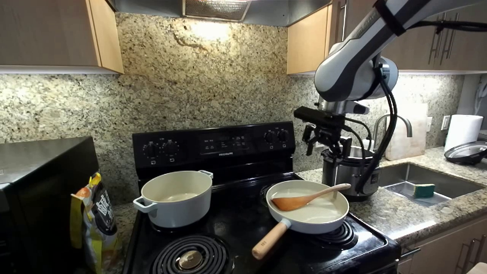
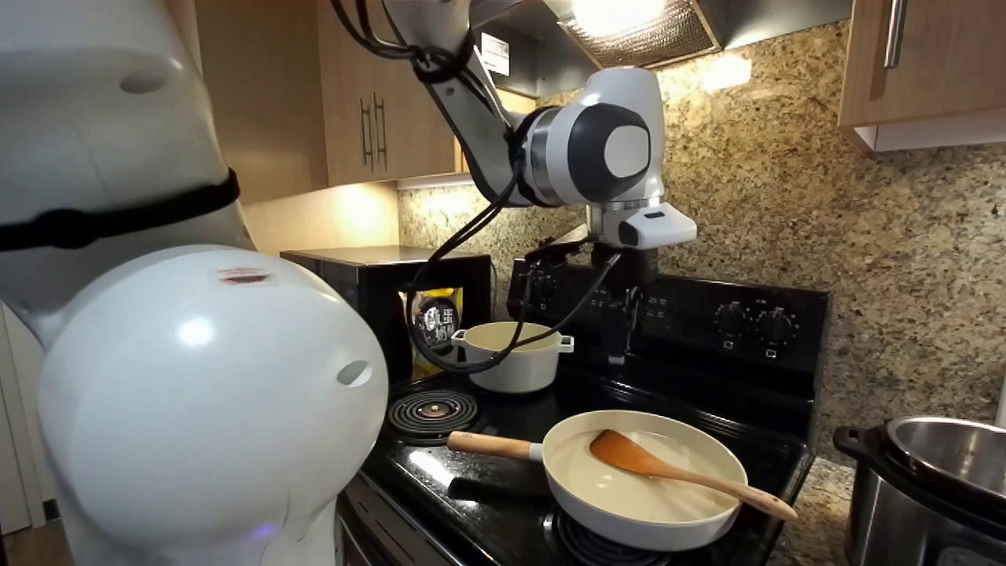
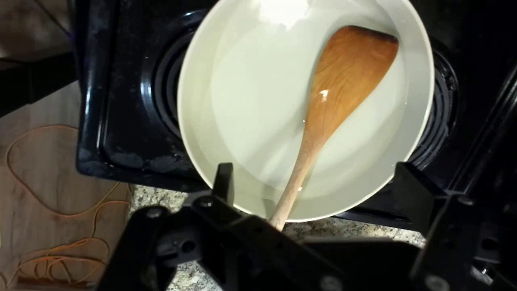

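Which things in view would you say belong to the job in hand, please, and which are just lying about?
Probably the job's, judging by the open gripper above them:
wooden spatula, handle over the rim
frying pan, beneath the spatula

Seemingly just about:
pale pot
printed bag
steel cooker
sponge
paper towel roll

In the wrist view, the top edge cuts off the round, cream-lined frying pan point(image 3: 258, 121), and the black metal pincer point(image 3: 315, 178) hides the handle end of the brown wooden spatula point(image 3: 343, 81). In an exterior view, the pincer is hard to tell from the glossy black stove panel point(image 2: 692, 334) behind, and the right and bottom edges crop the round silver-and-black metal cooker point(image 2: 904, 507). The pan covers most of the black metal coil burner point(image 1: 339, 234) beneath.
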